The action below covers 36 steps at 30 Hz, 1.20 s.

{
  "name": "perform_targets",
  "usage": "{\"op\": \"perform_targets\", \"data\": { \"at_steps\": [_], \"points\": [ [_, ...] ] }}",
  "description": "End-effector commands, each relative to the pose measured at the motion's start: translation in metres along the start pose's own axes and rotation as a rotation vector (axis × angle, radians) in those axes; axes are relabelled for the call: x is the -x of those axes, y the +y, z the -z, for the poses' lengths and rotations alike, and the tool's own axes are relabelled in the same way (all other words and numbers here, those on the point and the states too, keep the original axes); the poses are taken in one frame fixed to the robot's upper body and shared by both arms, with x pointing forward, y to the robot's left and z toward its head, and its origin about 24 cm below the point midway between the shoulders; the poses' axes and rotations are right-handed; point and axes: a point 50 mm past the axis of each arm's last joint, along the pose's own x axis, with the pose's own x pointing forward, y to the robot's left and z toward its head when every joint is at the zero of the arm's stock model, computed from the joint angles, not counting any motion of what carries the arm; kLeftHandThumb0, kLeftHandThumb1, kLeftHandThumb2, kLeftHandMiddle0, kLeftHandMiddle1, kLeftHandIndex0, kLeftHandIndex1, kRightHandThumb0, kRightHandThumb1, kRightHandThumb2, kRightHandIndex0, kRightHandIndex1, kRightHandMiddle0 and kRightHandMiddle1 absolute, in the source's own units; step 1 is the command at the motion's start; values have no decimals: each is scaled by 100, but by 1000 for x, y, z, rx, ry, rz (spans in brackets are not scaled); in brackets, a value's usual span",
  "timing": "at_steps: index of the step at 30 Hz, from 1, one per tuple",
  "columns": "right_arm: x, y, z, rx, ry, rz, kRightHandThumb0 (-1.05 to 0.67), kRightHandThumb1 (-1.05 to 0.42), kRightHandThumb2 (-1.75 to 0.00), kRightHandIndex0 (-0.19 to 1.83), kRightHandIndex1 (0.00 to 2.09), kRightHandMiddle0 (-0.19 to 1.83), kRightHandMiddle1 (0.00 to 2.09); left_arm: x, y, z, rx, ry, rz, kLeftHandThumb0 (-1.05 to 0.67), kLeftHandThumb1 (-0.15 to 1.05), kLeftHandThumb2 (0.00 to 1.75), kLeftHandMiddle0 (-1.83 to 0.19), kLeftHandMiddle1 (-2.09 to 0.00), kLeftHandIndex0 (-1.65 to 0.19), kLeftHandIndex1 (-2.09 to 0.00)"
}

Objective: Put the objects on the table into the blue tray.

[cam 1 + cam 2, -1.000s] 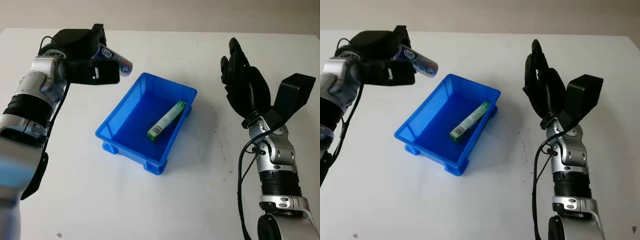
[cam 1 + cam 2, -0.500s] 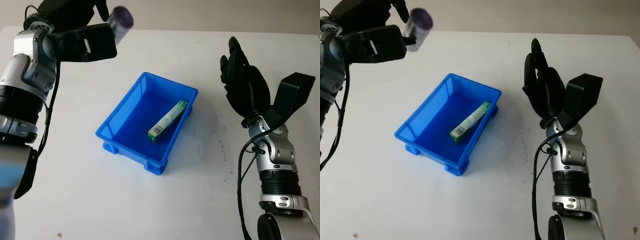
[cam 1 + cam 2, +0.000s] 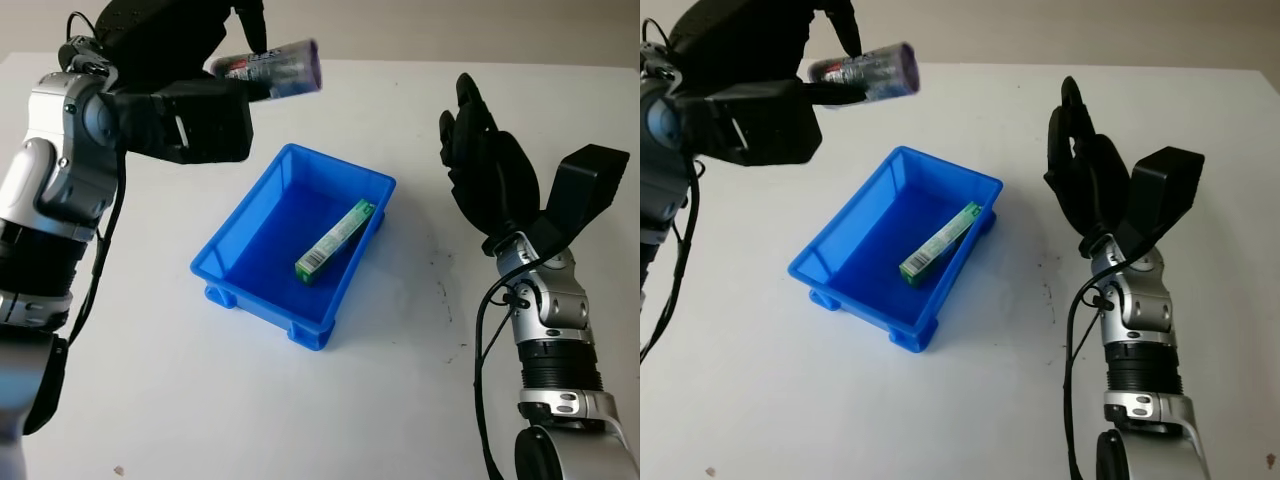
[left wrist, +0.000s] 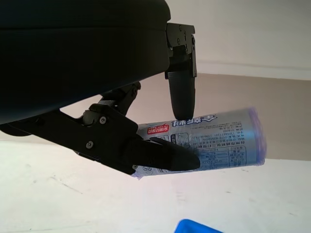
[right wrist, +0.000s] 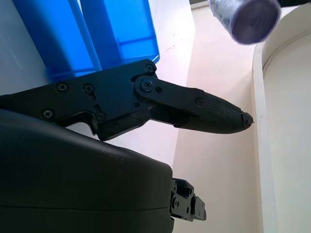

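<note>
White table, left robot hand around labelled roll of plastic bags

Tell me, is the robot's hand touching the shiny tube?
Touching. In the left wrist view the left hand's black fingers press on the tube from both sides.

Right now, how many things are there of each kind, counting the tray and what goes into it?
Tray: 1
Box, green, in the tray: 1
Roll of plastic bags, held up by the left hand: 1
Total: 3
</note>
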Motion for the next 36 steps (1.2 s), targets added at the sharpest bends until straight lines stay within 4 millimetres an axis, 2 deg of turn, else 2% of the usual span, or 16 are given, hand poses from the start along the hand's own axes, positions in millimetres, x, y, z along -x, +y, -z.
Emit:
{"op": "perform_targets", "data": {
  "at_steps": [1,3,7,11,18,20,21,22,24,25,28,31,32,33,34,36],
  "points": [
    [0,-2,-2,2,-12,2,-72,-105,-68,-19,0,-19,0,7,3,4,-36,6,14,-41,105,41,-51,-209,-10,-196],
    [0,-2,-2,3,-10,0,-72,-105,-67,-19,0,-19,0,11,0,5,-45,5,46,-41,105,40,-31,-209,-8,-189],
    [-1,-2,-1,3,-8,-9,-72,-105,-68,-19,0,-19,0,13,-7,4,2,18,105,-41,105,40,-48,-209,-9,-206],
    [-1,-1,-1,8,-8,-8,-72,-105,-68,-19,0,-19,0,14,-11,0,-23,17,146,-43,105,41,-71,-209,-25,-209],
    [0,-1,-2,7,-10,-8,-71,-105,-69,-19,0,-19,0,16,-26,-7,-98,51,290,-50,105,44,-70,-209,-23,-209],
    [0,-1,-2,5,-11,-10,-71,-105,-69,-19,0,-19,0,18,-33,-9,-120,55,317,-56,105,42,-56,-209,-13,-207],
    [0,-1,-2,5,-11,-11,-71,-105,-69,-19,0,-19,0,19,-36,-11,-119,60,336,-60,105,42,-49,-209,-7,-191],
    [0,-1,-2,5,-11,-12,-71,-105,-69,-19,0,-19,0,20,-38,-13,-115,60,352,-64,105,42,-40,-209,-5,-161],
    [0,-1,-2,6,-10,-10,-71,-105,-69,-19,0,-19,0,21,-42,-17,-78,41,360,-65,105,40,-41,-209,-9,-112],
    [0,0,-2,7,-10,-11,-72,-105,-69,-19,0,-19,0,21,-42,-20,-61,37,365,-64,105,39,-42,-206,-10,-97],
    [0,0,-1,9,-9,-11,-71,-105,-70,-19,0,-19,0,21,-42,-24,-53,37,376,-63,105,38,-40,-179,-15,-70],
    [0,0,-1,7,-8,-7,-71,-105,-70,-19,0,-19,0,20,-42,-26,-58,25,376,-63,105,37,-38,-150,-18,-60],
    [0,0,-1,6,-7,-4,-72,-105,-70,-19,0,-19,0,21,-41,-26,-58,18,378,-65,105,39,-39,-104,-17,-48],
    [0,0,-1,4,-7,-1,-72,-105,-69,-19,0,-19,0,21,-41,-26,-58,14,380,-65,105,40,-42,-70,-18,-37],
    [0,0,-1,3,-6,0,-72,-105,-69,-19,0,-19,0,22,-41,-26,-52,6,378,-65,105,40,-46,-47,-20,-28],
    [0,1,0,1,-5,0,-71,-105,-69,-19,0,-19,0,22,-41,-27,-44,-6,374,-67,105,41,-29,-15,-13,-15]
  ]
}}
